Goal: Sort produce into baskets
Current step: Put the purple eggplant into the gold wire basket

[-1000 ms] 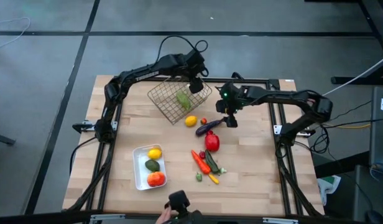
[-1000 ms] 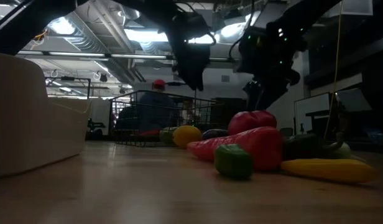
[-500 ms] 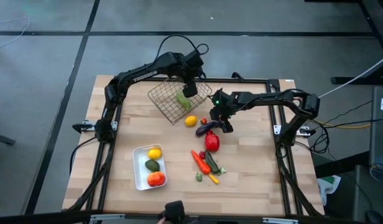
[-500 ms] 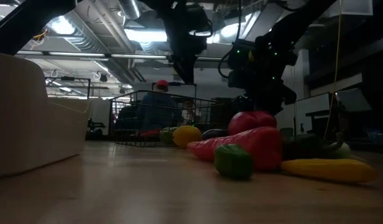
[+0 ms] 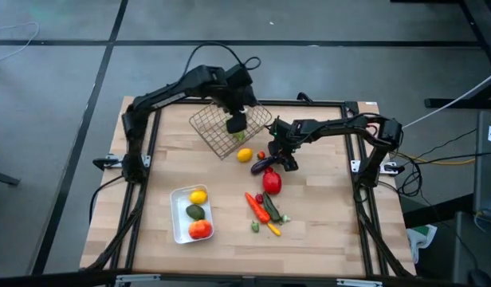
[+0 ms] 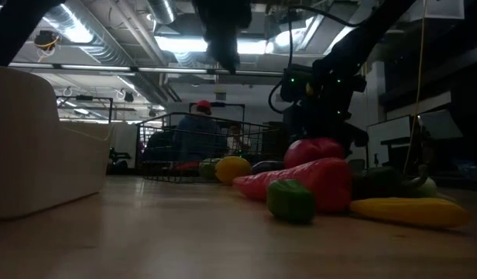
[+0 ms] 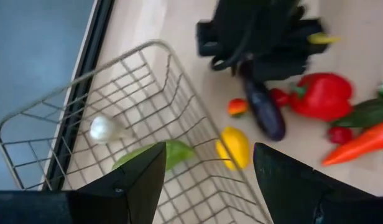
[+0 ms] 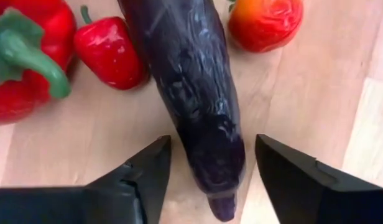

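The wire basket [image 5: 229,127] sits tilted near the far edge of the table [image 5: 325,231], and everything else is easiest placed from it. Above its interior hangs the left gripper [image 5: 237,123], its fingers apart and empty; under it, inside the mesh, lie a green leafy piece [image 7: 161,154] and a garlic bulb [image 7: 106,129]. Just outside the basket's near corner rests a yellow lemon [image 5: 244,155], with a small orange tomato [image 7: 237,107] just beyond it. Next out from the basket lies the purple eggplant [image 8: 194,87], and the right gripper [image 5: 282,153] is low over it with one finger on either side, jaws spread and not closed on it (the wrist view shows bare wood between each finger and the skin). A red pepper [image 5: 271,182] and a small red piece [image 8: 110,51] crowd the eggplant's far side from the basket, leaving little free wood there. Farther from the basket, a carrot [image 5: 257,207], a cucumber [image 5: 272,210] and small pieces cluster together. The white tray [image 5: 178,229], well apart from the basket toward the table's near left, holds a lemon, an avocado [image 5: 195,211] and an orange-red fruit [image 5: 199,229]. The near right of the table lies open.
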Robot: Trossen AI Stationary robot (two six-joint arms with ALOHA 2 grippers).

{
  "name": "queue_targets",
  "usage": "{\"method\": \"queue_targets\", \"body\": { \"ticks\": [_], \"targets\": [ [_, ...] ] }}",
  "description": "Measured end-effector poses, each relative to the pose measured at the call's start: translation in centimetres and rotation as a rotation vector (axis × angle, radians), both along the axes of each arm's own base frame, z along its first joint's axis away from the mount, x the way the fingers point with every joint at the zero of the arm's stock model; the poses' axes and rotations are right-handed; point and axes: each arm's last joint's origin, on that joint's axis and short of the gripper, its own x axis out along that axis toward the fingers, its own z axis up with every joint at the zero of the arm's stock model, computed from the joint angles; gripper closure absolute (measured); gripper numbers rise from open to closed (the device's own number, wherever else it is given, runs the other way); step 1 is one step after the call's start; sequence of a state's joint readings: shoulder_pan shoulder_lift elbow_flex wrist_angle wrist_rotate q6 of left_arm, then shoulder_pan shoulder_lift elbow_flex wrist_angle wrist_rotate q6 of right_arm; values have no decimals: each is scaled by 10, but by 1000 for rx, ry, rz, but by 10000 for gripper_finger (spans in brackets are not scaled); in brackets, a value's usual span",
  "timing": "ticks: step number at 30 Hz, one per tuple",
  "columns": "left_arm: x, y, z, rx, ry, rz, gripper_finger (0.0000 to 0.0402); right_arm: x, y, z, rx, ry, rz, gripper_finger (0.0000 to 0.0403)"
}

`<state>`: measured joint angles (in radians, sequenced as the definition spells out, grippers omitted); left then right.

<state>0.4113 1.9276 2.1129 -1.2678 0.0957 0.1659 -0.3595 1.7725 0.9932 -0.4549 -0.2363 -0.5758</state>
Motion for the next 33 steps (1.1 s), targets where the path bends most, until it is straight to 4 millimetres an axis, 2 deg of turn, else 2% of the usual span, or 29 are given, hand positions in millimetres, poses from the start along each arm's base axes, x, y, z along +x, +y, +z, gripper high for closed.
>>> {"method": "queue_targets", "body": {
  "ticks": [3, 8, 12, 16, 24, 33],
  "targets": [
    [-15, -8, 12, -3, -33, 4, 164, 0, 0, 0, 0, -1, 0, 207],
    [-37, -20, 19, 1, -99, 36, 164, 0, 0, 0, 2, 4, -2, 263],
    [-54, -33, 11, 15, -166, 34, 164, -2, 1, 2, 0, 23, -6, 294],
    [-69, -42, -3, 22, -236, 53, 164, -3, 0, 11, 15, 63, -32, 301],
    [-83, -48, -43, 24, -275, 80, 164, 10, -5, 51, 17, 94, -38, 291],
    [-77, -46, -89, 45, -335, 78, 164, 23, -11, 121, -54, 84, -44, 291]
  ]
}}
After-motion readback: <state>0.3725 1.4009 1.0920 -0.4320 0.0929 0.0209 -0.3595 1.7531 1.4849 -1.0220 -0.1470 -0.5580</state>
